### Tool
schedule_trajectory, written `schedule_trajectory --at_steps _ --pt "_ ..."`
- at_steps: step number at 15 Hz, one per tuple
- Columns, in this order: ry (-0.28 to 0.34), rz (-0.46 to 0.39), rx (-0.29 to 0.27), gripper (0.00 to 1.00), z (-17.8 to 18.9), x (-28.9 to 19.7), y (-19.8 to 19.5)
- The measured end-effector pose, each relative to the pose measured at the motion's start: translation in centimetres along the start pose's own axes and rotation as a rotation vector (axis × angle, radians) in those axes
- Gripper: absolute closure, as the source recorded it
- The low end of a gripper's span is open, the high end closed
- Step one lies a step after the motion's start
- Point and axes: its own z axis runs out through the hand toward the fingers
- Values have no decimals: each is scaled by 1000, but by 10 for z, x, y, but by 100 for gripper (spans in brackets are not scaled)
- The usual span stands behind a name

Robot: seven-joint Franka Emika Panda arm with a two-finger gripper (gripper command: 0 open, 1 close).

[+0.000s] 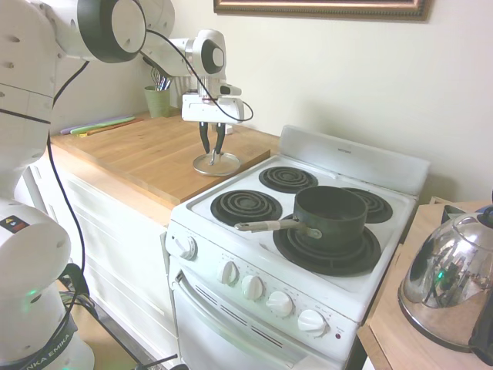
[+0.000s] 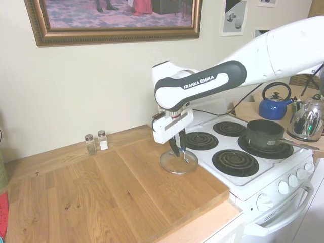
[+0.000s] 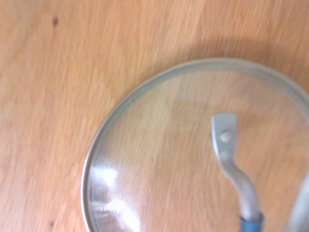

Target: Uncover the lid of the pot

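Already off the pot (image 1: 331,218) — the lid (image 1: 216,163) lies flat on the wooden table (image 1: 146,150), just beside the stove (image 1: 254,254) and well apart from the pot, judged parked there clear of the burners. Pincer (image 1: 213,153) hangs upright over the lid's arched metal handle (image 3: 231,164); fingers look slightly spread around it, grip uncertain. Lid: clear glass, thin metal rim. Pot: dark, straight-sided, open, with a long grey handle.
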Motion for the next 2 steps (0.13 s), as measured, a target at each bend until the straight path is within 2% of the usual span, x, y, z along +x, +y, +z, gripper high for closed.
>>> schedule_trajectory --at_steps 2 --pt "51 -3 25 0 -27 -7 10"
